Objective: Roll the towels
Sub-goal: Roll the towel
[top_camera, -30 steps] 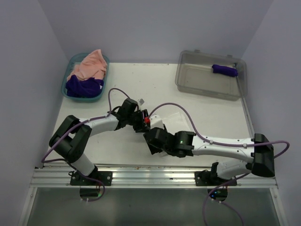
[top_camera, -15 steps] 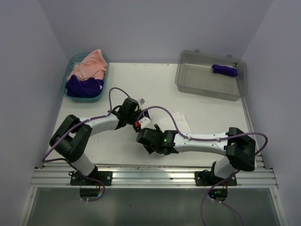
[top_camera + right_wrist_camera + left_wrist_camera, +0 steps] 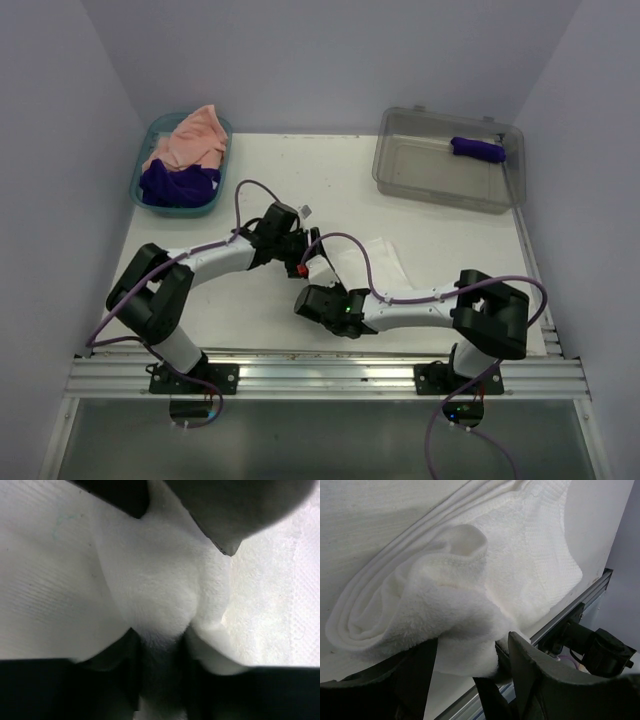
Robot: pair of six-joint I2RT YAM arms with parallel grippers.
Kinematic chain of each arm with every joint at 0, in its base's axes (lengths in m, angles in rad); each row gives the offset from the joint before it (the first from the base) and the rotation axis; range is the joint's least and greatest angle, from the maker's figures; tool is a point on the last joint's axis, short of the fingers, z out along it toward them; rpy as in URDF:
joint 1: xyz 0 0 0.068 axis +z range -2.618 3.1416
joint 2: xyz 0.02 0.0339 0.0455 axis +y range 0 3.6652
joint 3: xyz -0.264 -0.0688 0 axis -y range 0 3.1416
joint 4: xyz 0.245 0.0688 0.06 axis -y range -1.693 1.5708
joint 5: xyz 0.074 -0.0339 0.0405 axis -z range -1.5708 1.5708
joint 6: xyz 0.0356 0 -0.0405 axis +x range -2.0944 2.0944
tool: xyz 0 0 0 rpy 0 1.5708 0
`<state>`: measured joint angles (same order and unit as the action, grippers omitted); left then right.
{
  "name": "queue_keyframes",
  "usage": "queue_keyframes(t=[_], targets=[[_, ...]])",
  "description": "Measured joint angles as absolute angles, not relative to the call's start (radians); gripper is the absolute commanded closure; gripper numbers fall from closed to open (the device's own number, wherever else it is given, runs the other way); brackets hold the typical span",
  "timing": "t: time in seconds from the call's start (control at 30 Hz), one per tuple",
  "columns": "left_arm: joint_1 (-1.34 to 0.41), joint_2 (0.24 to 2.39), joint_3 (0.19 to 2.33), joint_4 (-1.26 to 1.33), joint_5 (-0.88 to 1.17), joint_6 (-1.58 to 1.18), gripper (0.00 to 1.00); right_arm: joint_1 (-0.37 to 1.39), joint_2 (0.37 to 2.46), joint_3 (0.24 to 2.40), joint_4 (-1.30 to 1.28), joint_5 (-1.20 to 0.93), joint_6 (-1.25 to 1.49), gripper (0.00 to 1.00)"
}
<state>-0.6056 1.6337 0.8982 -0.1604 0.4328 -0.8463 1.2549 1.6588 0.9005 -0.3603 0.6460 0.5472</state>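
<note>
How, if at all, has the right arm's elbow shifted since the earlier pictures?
Yes: the right arm's elbow swung left along the base rail, away from the table's right edge.

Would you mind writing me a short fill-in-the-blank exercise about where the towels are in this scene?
1. The rolled purple towel lies inside the clear grey ____.
2. The peach-pink towel sits heaped in the teal ____.
3. The towel lying on the table is ____ in colour.
Missing words: bin; basket; white.
</note>
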Motion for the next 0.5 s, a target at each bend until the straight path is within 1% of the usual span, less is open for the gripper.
queue_keyframes(t=[0.1,0.2,0.3,0.4,0.5], targets=[[-0.601,1.615,0.911,-0.202,0.419,-0.83,0.36,1.257,1.641,0.872,-0.318,0.66,0.571,0.96],[-0.562,1.576,0.905,-0.236,0.414,-0.809,0.36,1.256,1.605,0.826,-0.263,0.655,0.568,0.98],[-0.47,1.51,0.87,-0.266,0.412,-0.783,0.35,1.25,1.583,0.799,-0.223,0.636,0.557,1.0],[-0.353,1.439,0.847,-0.315,0.412,-0.749,0.35,1.248,1.608,0.821,-0.219,0.632,0.526,1.0],[-0.278,1.376,0.847,-0.363,0.408,-0.711,0.35,1.247,1.659,0.877,-0.216,0.623,0.483,1.0]])
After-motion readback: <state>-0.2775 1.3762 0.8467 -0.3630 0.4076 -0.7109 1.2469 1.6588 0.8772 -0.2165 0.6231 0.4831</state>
